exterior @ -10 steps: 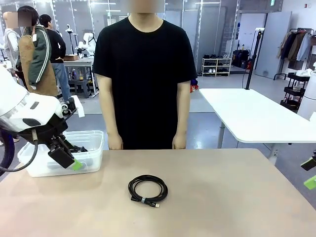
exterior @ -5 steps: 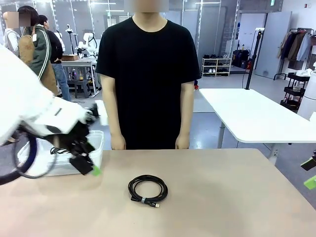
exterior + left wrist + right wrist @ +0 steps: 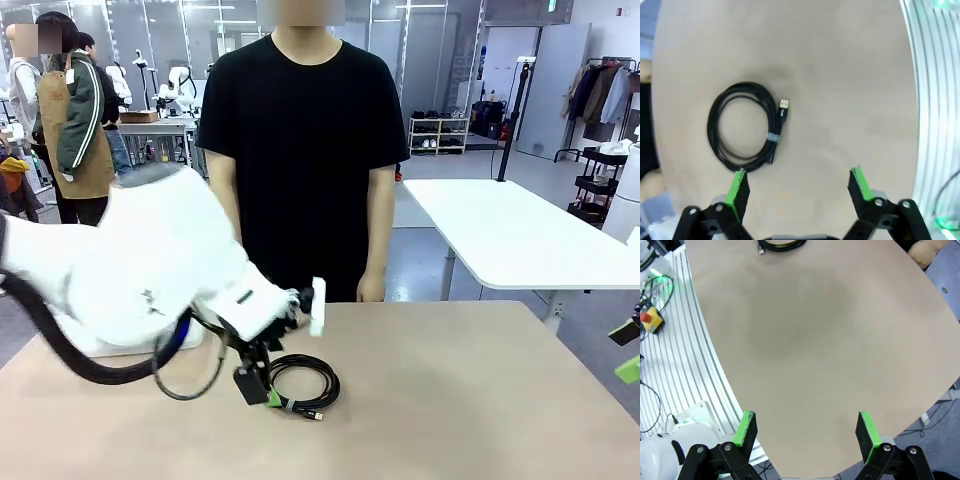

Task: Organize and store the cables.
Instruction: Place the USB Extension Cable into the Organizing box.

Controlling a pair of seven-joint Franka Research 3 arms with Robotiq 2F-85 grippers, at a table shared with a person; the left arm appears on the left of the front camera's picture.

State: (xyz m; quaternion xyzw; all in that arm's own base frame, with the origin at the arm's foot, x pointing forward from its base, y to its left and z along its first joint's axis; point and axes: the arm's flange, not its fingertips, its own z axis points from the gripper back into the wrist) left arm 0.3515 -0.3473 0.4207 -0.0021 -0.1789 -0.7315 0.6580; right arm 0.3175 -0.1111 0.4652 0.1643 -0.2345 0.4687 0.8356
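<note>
1. One coiled black cable (image 3: pixel 300 386) lies flat on the tan worktop (image 3: pixel 450 400), in front of the standing person (image 3: pixel 300 150).
2. The left hand (image 3: pixel 262 392) is still well above the worktop, coming toward the coil, fingers pointing down, one green pad (image 3: pixel 273 398) overlapping the cord only in the picture.
3. From the left wrist camera, the left hand (image 3: pixel 799 182) is released, its two green-padded fingers spread wide with bare worktop between them.
4. In that view the cable (image 3: pixel 744 127) sits ahead of the hand and toward its left finger (image 3: pixel 737 186), whose tip only lines up with the coil's near edge; it is well above the coil and does not touch it.
5. The coil is bound by a small pale tie (image 3: pixel 772 138), and a USB plug (image 3: pixel 783 105) pokes out on the side nearer the middle of the hand's span.
6. The right hand (image 3: pixel 806 430) is also released, fingers wide apart, holding nothing, hovering above bare worktop.
7. Far ahead of the right hand, part of the cable (image 3: pixel 781 245) shows at the top edge of its view.
8. A clear bin (image 3: pixel 120 345) sits behind the left arm, mostly hidden.
</note>
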